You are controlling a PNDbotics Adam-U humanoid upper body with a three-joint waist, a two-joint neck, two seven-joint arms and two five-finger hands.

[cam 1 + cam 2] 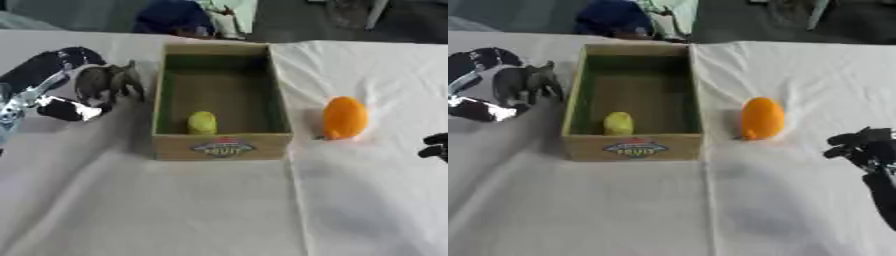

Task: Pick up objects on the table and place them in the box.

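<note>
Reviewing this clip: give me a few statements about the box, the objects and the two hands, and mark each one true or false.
1. A yellow object lies inside the box. True.
2. The orange object is already in the box. False: it sits on the white cloth, on the box's right side and apart from it.
3. The left hand has a grey toy animal at its fingers, to the left of the box. True.
4. The right hand is holding the orange object. False: it is near the right edge of the view, apart from the orange object, with nothing in it.
5. The yellow object lies at the far end of the box. False: it is at the near end, just behind the labelled front wall.
</note>
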